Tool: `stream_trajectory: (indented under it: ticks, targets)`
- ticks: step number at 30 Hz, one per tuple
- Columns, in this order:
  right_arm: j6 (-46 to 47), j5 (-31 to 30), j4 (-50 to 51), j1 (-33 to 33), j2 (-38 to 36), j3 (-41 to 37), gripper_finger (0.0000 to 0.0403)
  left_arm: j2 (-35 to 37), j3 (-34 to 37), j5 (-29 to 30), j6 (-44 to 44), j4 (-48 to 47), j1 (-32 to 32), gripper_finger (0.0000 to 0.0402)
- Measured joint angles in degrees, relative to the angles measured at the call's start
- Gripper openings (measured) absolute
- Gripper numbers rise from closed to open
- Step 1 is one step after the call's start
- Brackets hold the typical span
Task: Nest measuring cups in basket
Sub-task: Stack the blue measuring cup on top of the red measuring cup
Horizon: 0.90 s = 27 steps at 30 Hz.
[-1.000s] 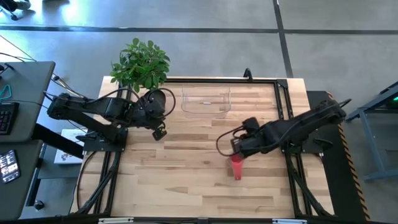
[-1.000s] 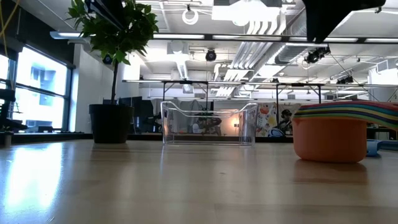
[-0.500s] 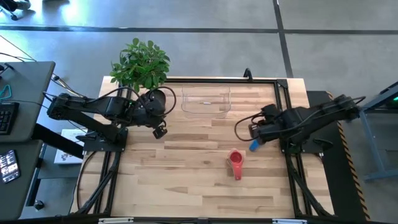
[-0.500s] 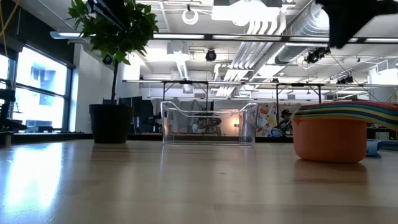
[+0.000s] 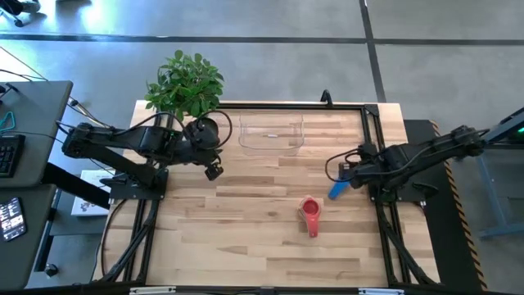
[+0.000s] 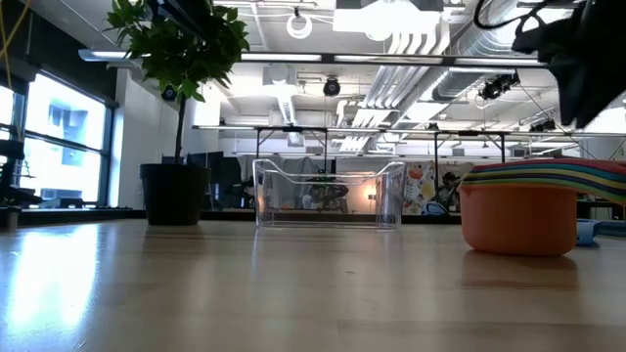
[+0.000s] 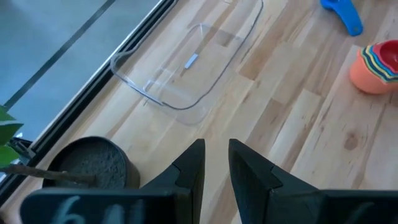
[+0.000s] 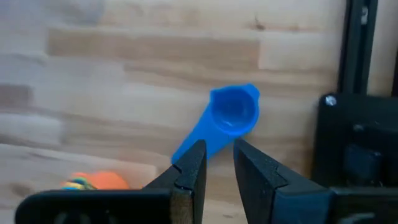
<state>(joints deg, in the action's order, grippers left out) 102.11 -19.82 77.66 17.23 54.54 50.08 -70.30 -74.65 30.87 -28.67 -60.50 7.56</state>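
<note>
On the wooden surface (image 5: 246,238) there were two groups of measuring cups and one basket. The first group was a nested stack of cups (image 5: 311,215), lying a little right of the middle of the surface, with a red cup on top and its handle pointing toward the front edge. In the low view the stack (image 6: 523,210) showed an orange cup at the bottom and several coloured rims above it; the exact number of cups in the stack could not be counted. The second was one single blue cup (image 5: 336,190), lying alone on the wood, near the stack and closer to the right edge. It was not inside the basket.

The clear basket (image 5: 271,133) stood at the far edge of the surface, near the middle, and no cup was in it. One dark plant pot (image 5: 206,129) with a green plant (image 5: 185,83) stood just to the left of the basket.

The right gripper (image 5: 350,170) hovered above the surface just beside the blue cup. In the right wrist view its two fingers (image 8: 190,168) stood with a narrow gap between them and held nothing; the blue cup (image 8: 227,118) lay on the wood beyond their tips.

The left gripper (image 5: 214,171) waited above the left part of the surface, near the plant pot. Its fingers (image 7: 193,167) also stood only a little apart, and nothing was between them.
</note>
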Motion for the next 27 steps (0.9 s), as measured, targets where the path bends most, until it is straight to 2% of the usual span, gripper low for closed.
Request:
stream_trajectory:
  ticks: [5, 14, 21, 27]
  targets:
    - [-0.4, 3.6, -3.0, 0.0, 0.1, -4.1, 0.0073, 0.0, 0.0, 0.1, 0.8, 0.9, -1.5, 0.0062]
    - [-0.8, 4.1, -14.8, -2.1, 0.3, -11.7, 0.0073, 0.0, 0.0, 0.1, 0.8, 0.9, -4.0, 0.0062]
    - [-6.3, 3.9, -17.4, -7.6, 0.2, -13.2, 0.0073, 0.0, 0.0, 0.0, 0.8, 0.8, -4.9, 0.0062]
    - [-15.8, 3.7, -24.7, -14.0, 0.2, -12.7, 0.0073, 0.0, 0.0, -0.1, 1.0, 0.8, -4.9, 0.0062]
